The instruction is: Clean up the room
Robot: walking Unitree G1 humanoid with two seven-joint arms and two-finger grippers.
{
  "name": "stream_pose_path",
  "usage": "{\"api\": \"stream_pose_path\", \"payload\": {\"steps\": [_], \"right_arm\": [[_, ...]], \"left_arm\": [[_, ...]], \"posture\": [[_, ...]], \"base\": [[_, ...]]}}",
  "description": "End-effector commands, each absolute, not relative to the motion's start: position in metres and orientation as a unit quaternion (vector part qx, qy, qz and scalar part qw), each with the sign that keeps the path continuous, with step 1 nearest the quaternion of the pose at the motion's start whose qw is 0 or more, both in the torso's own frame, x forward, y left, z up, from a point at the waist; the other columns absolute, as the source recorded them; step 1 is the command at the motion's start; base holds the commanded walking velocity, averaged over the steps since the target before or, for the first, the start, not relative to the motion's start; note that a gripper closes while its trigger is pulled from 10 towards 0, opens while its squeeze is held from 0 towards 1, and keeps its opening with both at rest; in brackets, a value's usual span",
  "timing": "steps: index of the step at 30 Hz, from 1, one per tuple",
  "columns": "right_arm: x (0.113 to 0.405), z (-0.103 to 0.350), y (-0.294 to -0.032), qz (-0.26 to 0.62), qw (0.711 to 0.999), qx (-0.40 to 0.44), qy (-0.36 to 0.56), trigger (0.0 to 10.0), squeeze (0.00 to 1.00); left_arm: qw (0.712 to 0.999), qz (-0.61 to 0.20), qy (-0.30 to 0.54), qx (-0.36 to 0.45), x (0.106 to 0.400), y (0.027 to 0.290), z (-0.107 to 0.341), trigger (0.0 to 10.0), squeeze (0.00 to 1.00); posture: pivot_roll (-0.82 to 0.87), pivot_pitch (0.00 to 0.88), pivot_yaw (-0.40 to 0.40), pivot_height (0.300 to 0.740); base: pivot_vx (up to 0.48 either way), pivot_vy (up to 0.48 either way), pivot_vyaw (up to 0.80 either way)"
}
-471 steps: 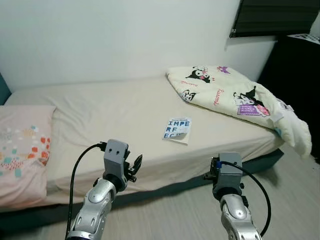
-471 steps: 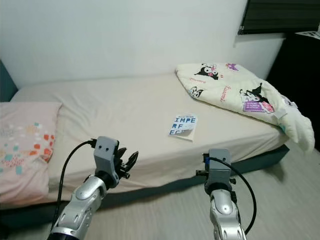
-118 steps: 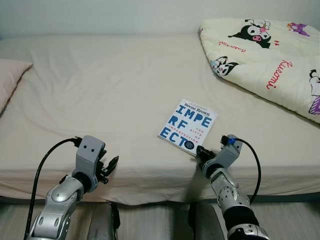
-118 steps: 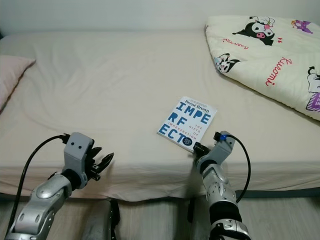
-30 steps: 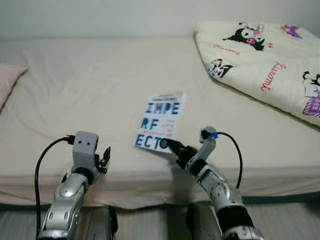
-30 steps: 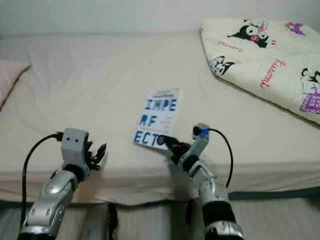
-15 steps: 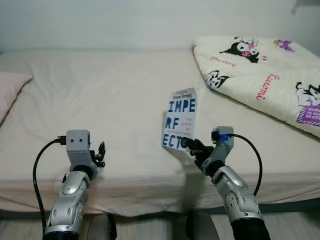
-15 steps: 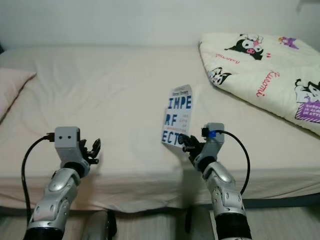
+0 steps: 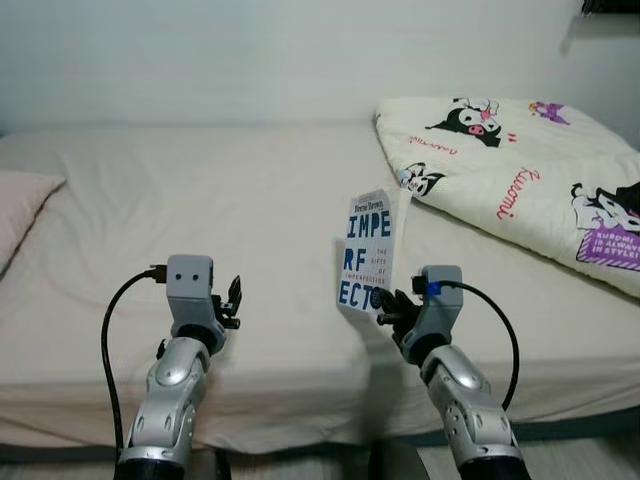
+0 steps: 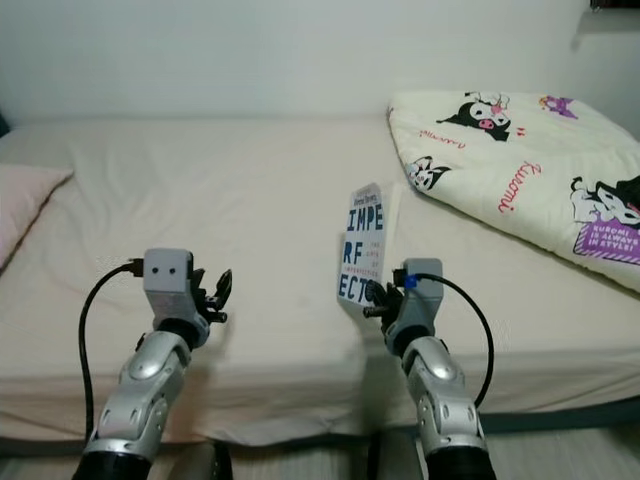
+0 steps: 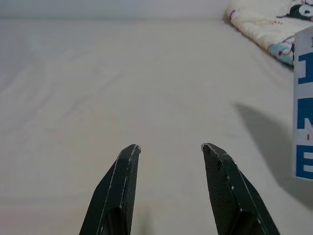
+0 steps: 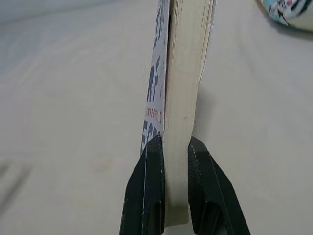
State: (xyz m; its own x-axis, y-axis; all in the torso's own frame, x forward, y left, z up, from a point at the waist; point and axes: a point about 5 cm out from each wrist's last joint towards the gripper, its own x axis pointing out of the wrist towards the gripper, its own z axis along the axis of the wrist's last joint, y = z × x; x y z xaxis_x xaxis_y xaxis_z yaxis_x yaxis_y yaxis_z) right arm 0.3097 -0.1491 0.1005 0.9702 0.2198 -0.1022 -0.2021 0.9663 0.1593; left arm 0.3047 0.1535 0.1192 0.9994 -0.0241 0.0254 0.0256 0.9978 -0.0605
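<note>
A white book with big blue letters (image 9: 367,251) stands upright in the air over the front part of the bed. My right gripper (image 9: 384,304) is shut on its lower corner; in the right wrist view the black fingers (image 12: 152,191) clamp the book's page edge (image 12: 184,88). My left gripper (image 9: 231,302) hovers open over the beige sheet at the front left, with nothing between its fingertips (image 11: 128,155). The book (image 11: 303,103) shows off to one side in the left wrist view.
The bed (image 9: 200,200) with a beige sheet spans the view. A folded cream comforter with cartoon prints (image 9: 510,180) lies on its right part. A pink pillow (image 9: 20,205) sits at the far left. A white wall runs behind.
The right gripper has lifted the book off the sheet and turned it upright. The left arm shifted slightly rightward, and the camera tilted up a little.
</note>
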Motion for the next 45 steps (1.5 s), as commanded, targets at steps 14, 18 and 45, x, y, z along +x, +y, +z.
{"api": "stream_pose_path", "payload": {"steps": [14, 18, 45], "right_arm": [[0.313, 0.118, -0.143, 0.105, 0.992, 0.061, 0.016, 10.0, 0.00], [0.313, 0.120, -0.141, 0.107, 0.992, 0.059, 0.014, 10.0, 0.00], [0.316, 0.115, -0.140, 0.087, 0.996, -0.020, 0.022, 10.0, 0.00]], "left_arm": [[0.998, 0.002, -0.005, -0.057, 0.304, 0.158, 0.114, 10.0, 0.00], [0.998, 0.006, 0.002, -0.067, 0.303, 0.159, 0.113, 10.0, 0.00], [1.000, -0.015, -0.011, -0.019, 0.302, 0.156, 0.117, 10.0, 0.00]], "posture": [[0.02, 0.000, -0.051, 0.681], [0.02, 0.000, -0.055, 0.706], [0.04, 0.000, -0.054, 0.740]], "base": [[0.000, 0.000, 0.00], [0.000, 0.000, 0.00], [0.000, -0.098, 0.12]]}}
